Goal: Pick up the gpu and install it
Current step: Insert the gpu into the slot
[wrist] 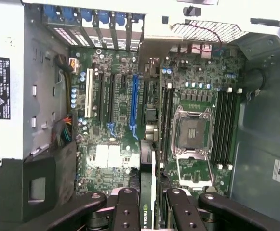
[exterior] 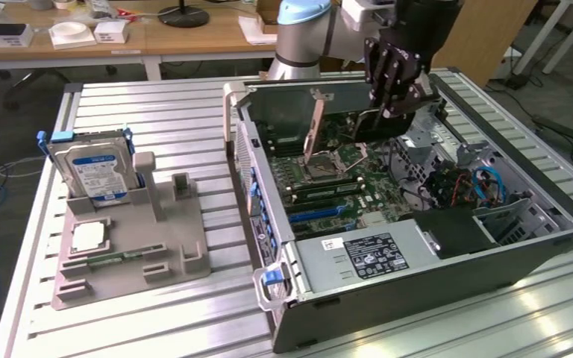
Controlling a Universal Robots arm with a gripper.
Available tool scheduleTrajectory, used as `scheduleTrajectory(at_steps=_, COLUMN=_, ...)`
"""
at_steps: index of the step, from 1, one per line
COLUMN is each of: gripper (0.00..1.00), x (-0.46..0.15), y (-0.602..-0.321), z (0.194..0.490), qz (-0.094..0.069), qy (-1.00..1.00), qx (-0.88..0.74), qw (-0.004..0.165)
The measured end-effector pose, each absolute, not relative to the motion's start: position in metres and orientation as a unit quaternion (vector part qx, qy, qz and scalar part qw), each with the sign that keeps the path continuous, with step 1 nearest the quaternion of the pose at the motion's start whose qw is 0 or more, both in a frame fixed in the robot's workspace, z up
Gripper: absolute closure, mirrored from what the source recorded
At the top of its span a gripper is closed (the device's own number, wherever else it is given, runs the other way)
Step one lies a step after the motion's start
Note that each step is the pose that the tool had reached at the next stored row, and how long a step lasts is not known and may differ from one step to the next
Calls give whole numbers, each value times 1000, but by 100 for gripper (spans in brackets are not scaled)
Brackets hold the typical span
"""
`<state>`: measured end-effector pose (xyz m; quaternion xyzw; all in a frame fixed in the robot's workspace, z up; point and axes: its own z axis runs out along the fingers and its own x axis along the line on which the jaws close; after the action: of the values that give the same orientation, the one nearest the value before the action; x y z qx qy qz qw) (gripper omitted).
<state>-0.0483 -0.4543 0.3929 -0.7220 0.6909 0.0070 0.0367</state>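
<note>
The gpu (exterior: 358, 125) hangs on edge inside the open computer case (exterior: 525, 246), its silver bracket (exterior: 315, 127) toward the exterior view's left. My gripper (exterior: 398, 95) is shut on its upper edge. In the wrist view the gpu (wrist: 147, 159) is seen edge-on between the two black fingers (wrist: 126, 209), a green-lettered label near my gripper (wrist: 149, 204). It hovers over the motherboard (wrist: 111, 159), lined up just beside the long blue slot (wrist: 134, 106) and apart from the board.
A CPU socket (wrist: 193, 132) and memory slots (wrist: 226, 125) lie beside the card. The power supply (exterior: 366, 253) fills the case's near end. On the exterior view's left, a grey fixture (exterior: 132, 246) holds a hard drive (exterior: 92, 171).
</note>
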Motion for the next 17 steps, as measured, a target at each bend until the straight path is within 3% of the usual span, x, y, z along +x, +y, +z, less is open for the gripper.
scheduleTrajectory(at_steps=17, gripper=74, x=-50, y=-454, z=373, qz=6, qy=717, qx=-696, qw=37)
